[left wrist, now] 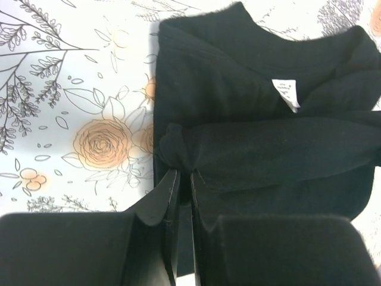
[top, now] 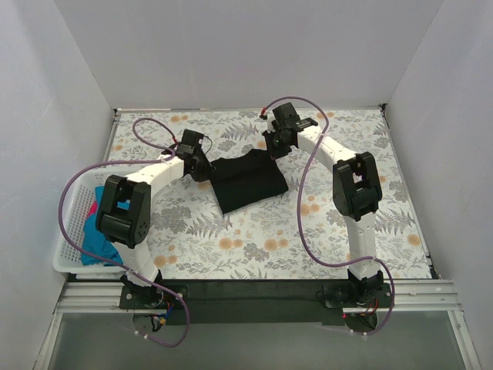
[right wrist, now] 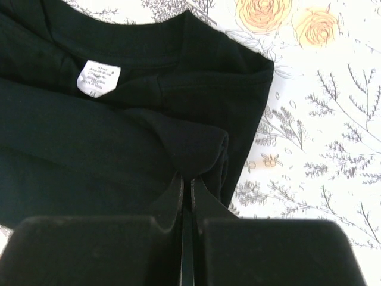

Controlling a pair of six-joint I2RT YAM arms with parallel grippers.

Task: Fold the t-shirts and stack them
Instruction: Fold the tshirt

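Observation:
The black t-shirt (top: pixel 248 182) lies partly folded in the middle of the floral table. My left gripper (top: pixel 202 167) is shut on a pinch of its cloth at the left side; the left wrist view shows the bunched fold (left wrist: pixel 178 152) between the closed jaws. My right gripper (top: pixel 275 145) is shut on its cloth at the far right corner, near the collar and white label (right wrist: pixel 98 77). The teal-blue t-shirt (top: pixel 98 240) and a bit of pink-red cloth (top: pixel 94 208) lie in the white basket (top: pixel 68 223) at the left.
The floral tablecloth (top: pixel 323 231) covers the table inside white walls. The white lattice basket stands at the left edge beside the left arm's base. Purple cables (top: pixel 304 208) loop over the table by both arms.

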